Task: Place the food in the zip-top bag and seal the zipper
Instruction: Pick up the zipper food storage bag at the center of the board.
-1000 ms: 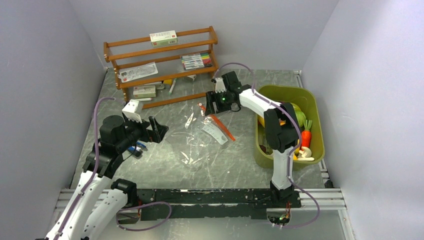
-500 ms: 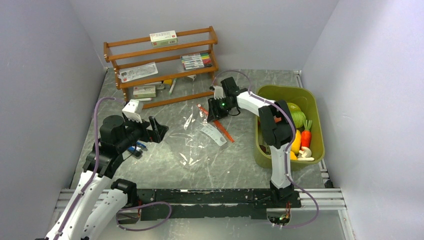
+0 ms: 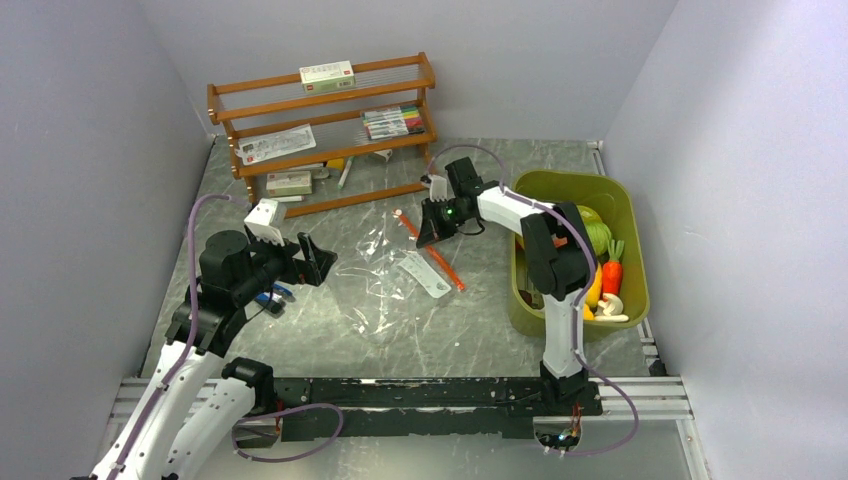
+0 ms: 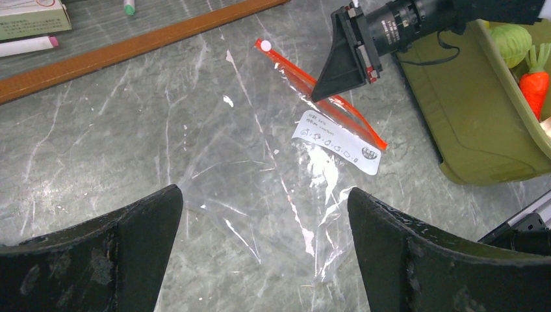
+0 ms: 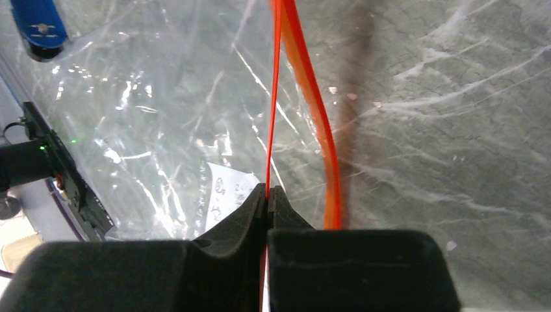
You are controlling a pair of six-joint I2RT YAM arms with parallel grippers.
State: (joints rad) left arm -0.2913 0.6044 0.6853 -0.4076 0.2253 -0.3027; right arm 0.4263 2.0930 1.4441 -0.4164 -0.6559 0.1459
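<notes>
The clear zip-top bag [image 3: 385, 280] lies flat in the middle of the table, with a white label [image 4: 334, 142] on it. Its red-orange zipper [image 3: 448, 270] runs along the bag's far right edge. My right gripper [image 3: 426, 240] is down at the zipper's far half and shut on one thin lip of the strip [image 5: 275, 97]; the other lip [image 5: 320, 136] lies free beside it. My left gripper [image 4: 263, 192] hangs open above the bag's near left part, holding nothing. The food, including a carrot [image 3: 612, 275] and a green piece [image 3: 598, 237], lies in the olive bin [image 3: 575, 180].
A wooden rack [image 3: 320, 130] with marker pens [image 3: 392, 122] and small boxes stands at the back left. A small blue object [image 3: 272, 297] lies by the left arm. The olive bin's wall [image 4: 468, 123] stands just right of the bag.
</notes>
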